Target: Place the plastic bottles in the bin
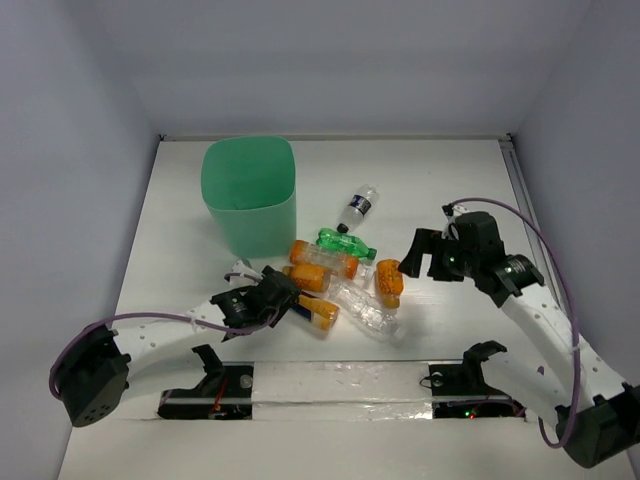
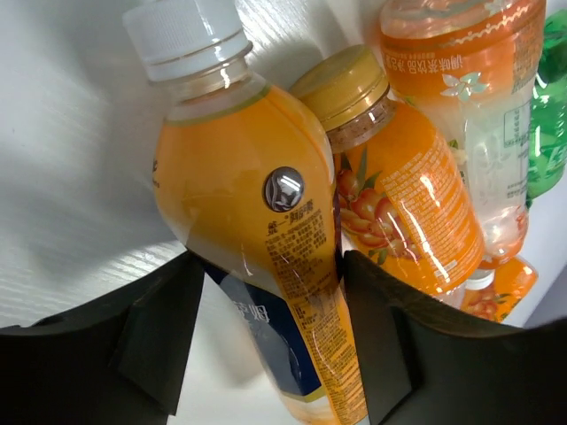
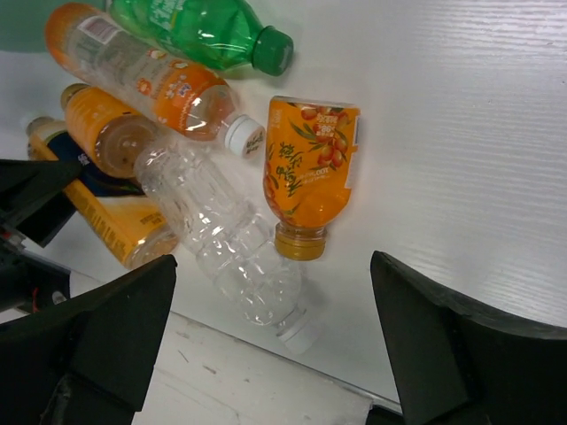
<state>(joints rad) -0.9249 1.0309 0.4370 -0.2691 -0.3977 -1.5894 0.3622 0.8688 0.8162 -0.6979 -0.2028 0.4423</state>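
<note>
Your left pincer [image 2: 266, 266] is closed onto the orange plastic bottle with the white cap and dark blue label [image 2: 239, 195]. Both of its black fingers [image 2: 159, 336] touch the bottle, one on each side. The bottle is low over the white table [image 1: 450, 170], and I cannot tell if it is lifted.

Right beside it lies the orange bottle with the gold cap [image 2: 399, 204], touching it. Next comes the orange bottle with the clear end [image 2: 469, 88], and then the bright green bottle [image 3: 204, 31].

Your right pincer [image 3: 273, 266] is wide open and holds nothing. It hangs above the short orange bottle with the fruit picture [image 3: 310, 168], which lies with its gold cap pointing at the arms. Just beside that one lies the clear bumpy bottle [image 3: 221, 230].

The clear bottle with the dark label [image 1: 357, 208] lies a little apart, farther back.

The tall mint-green plastic bin [image 1: 255, 225] stands upright behind the pile, near the left pincer's side. All seven bottles you can see are on the table in front of it and to its right, close together
</note>
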